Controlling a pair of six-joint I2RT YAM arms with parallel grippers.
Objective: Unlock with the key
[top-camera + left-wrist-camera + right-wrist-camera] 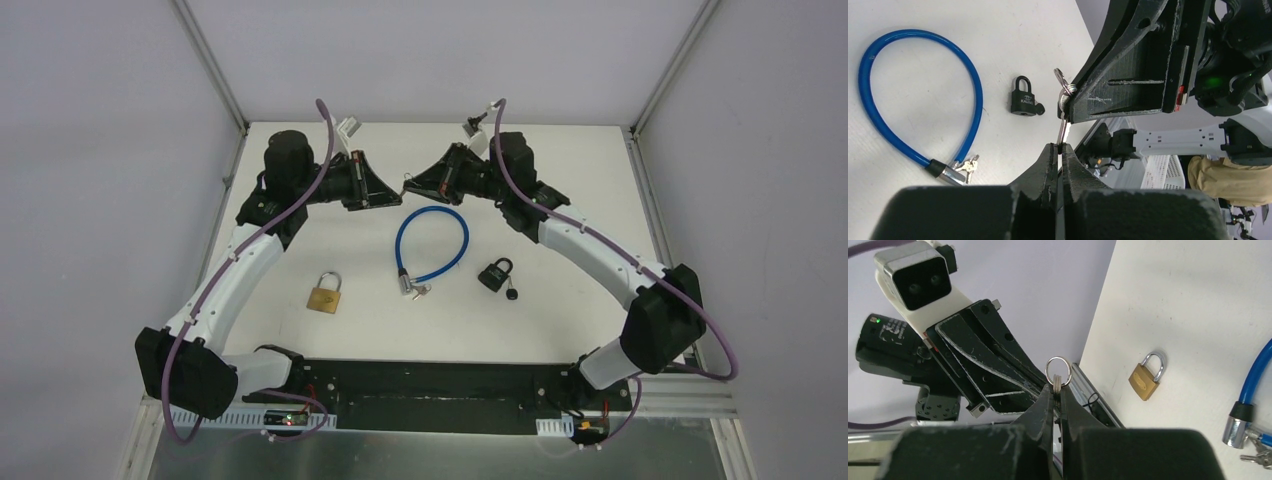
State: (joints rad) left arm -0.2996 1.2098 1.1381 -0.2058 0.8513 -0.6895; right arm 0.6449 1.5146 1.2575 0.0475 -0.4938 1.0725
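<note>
A silver key [1063, 127] on a split ring [1057, 371] is held in the air between both grippers, above the table's far middle. My right gripper [1057, 389] is shut on the key's head end, with the ring sticking out past the fingertips. My left gripper [1061, 146] is shut on the tip of the key's blade. In the top view the left gripper [383, 196] and the right gripper [414, 185] meet tip to tip. A brass padlock [325, 293] lies on the table at left, also in the right wrist view [1146, 377]. A black padlock [495, 273] lies at right [1023, 97].
A blue cable lock [431, 243] lies looped on the white table [560, 320] between the two padlocks, with a small bunch of keys [417, 291] at its chrome end [948, 172]. The black base rail [430, 385] runs along the near edge.
</note>
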